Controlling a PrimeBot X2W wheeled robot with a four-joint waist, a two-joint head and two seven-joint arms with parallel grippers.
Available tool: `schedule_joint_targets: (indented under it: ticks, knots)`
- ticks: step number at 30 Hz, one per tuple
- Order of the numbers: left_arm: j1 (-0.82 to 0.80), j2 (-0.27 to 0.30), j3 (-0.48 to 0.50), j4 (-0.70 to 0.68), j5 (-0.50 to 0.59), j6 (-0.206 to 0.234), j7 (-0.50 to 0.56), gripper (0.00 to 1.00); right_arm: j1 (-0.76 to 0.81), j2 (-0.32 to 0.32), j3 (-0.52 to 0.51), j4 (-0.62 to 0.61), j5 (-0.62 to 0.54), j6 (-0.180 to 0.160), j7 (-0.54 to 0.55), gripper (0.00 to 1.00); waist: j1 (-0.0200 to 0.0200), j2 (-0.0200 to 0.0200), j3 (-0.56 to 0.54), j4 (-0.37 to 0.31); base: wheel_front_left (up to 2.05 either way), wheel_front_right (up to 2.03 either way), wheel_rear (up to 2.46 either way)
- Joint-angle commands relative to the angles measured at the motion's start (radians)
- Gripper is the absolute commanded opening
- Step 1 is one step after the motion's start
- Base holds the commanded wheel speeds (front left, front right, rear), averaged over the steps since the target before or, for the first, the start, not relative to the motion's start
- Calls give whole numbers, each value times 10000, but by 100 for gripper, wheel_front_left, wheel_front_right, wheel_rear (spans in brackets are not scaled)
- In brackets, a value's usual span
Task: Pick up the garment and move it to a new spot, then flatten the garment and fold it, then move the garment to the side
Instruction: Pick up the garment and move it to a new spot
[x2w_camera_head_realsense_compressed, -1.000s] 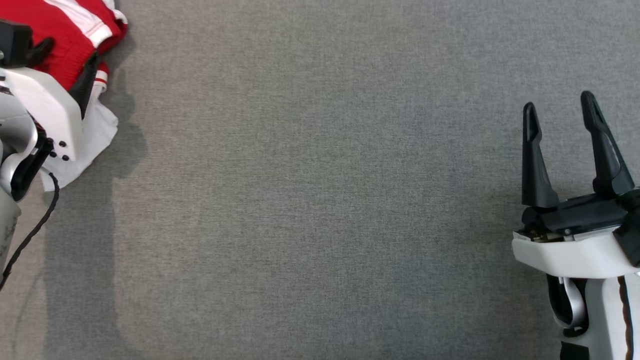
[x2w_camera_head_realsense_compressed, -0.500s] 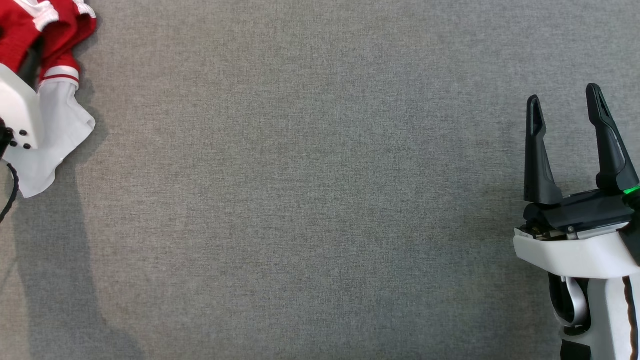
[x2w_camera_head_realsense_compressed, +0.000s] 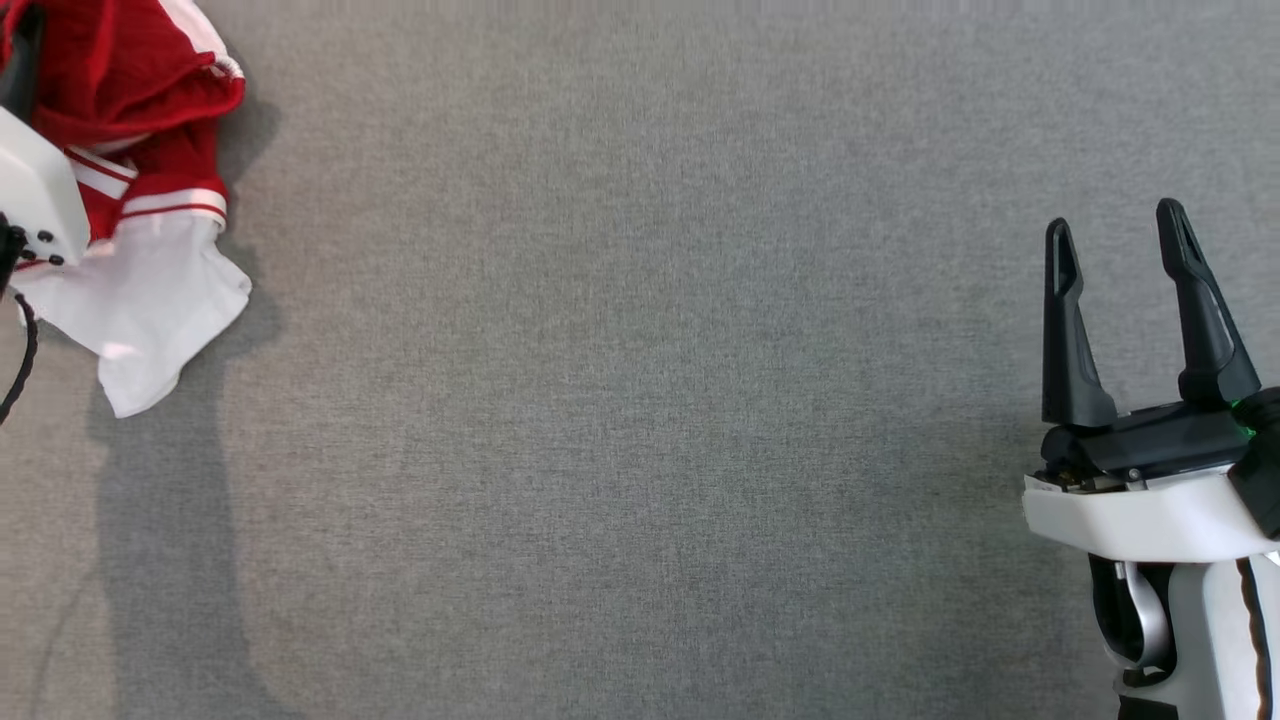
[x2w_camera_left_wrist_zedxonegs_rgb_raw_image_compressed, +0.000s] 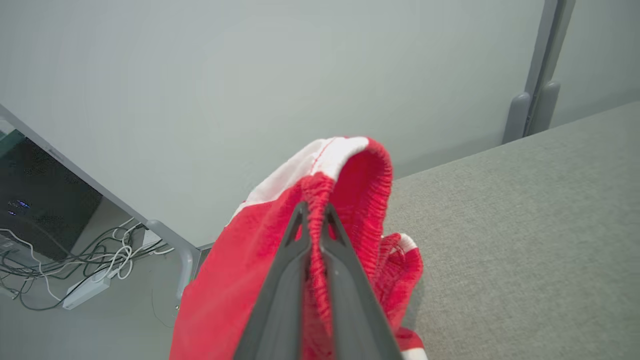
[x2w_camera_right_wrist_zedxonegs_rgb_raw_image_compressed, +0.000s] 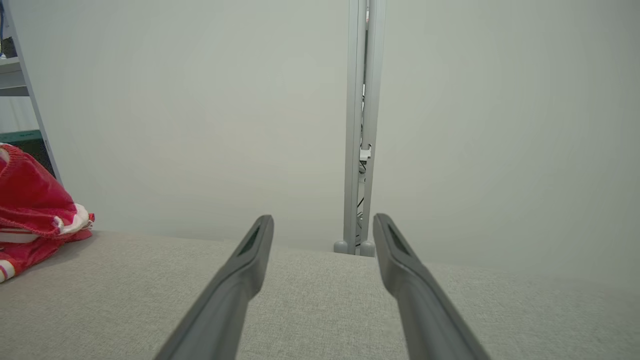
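Observation:
The garment (x2w_camera_head_realsense_compressed: 150, 200) is red with white stripes and a white lower part, bunched at the top left of the grey table in the head view. In the left wrist view my left gripper (x2w_camera_left_wrist_zedxonegs_rgb_raw_image_compressed: 313, 212) is shut on the garment's (x2w_camera_left_wrist_zedxonegs_rgb_raw_image_compressed: 350, 200) red ribbed waistband, which bulges up over the fingertips. The pale housing of my left arm (x2w_camera_head_realsense_compressed: 35, 195) covers part of the cloth at the head view's left edge. My right gripper (x2w_camera_head_realsense_compressed: 1115, 225) stands open at the right, far from the cloth, with nothing between its fingers (x2w_camera_right_wrist_zedxonegs_rgb_raw_image_compressed: 255, 245). The garment (x2w_camera_right_wrist_zedxonegs_rgb_raw_image_compressed: 35, 210) shows at the right wrist view's left edge.
The grey fabric-covered table (x2w_camera_head_realsense_compressed: 640, 400) spreads wide between the two arms. A pale wall and a grey upright post (x2w_camera_right_wrist_zedxonegs_rgb_raw_image_compressed: 360, 125) stand behind the table's far edge. Cables and a power strip (x2w_camera_left_wrist_zedxonegs_rgb_raw_image_compressed: 85, 290) lie on the floor beyond the table's left corner.
My left gripper has shut on the garment's waistband. The garment's white part hangs lower and further right in the head view than before. My right gripper has stayed open, nearly still.

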Motion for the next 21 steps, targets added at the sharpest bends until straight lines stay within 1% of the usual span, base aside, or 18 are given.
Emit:
schedule_joint_targets:
  ticks: [1, 3, 11, 18, 19, 21]
  knots:
    - [-192, -47, -21, -64, 19, -40, -170, 0, 145, -58, -53, 83, 83, 2, -4, 100, 0, 0, -506, 4, 0, 0, 0]
    - [-243, -192, 42, -101, -91, -25, -308, 0, 281, -58, -86, 172, 161, 2, -4, 100, 0, 0, -868, -11, 0, 0, 0]
    - [-488, -789, -224, -664, -174, -63, -571, 0, 808, -58, -327, 472, 368, 2, -4, 100, 0, 0, -2250, -226, 0, 0, 0]
    - [-495, -1614, -655, -1662, -511, -137, -420, 0, 1282, -59, -632, 644, 490, 2, -4, 100, 0, 0, -3174, -551, 0, 0, 0]
    - [-495, -1614, -655, -1662, -511, -137, -420, 0, 1282, -59, -632, 644, 490, 2, -4, 100, 0, 0, -3174, -551, 0, 0, 0]
    - [-438, -1882, -815, -2053, -669, -135, -380, 0, 1391, -59, -706, 701, 486, 2, -4, 100, 0, 0, -3393, -665, 0, 0, 0]
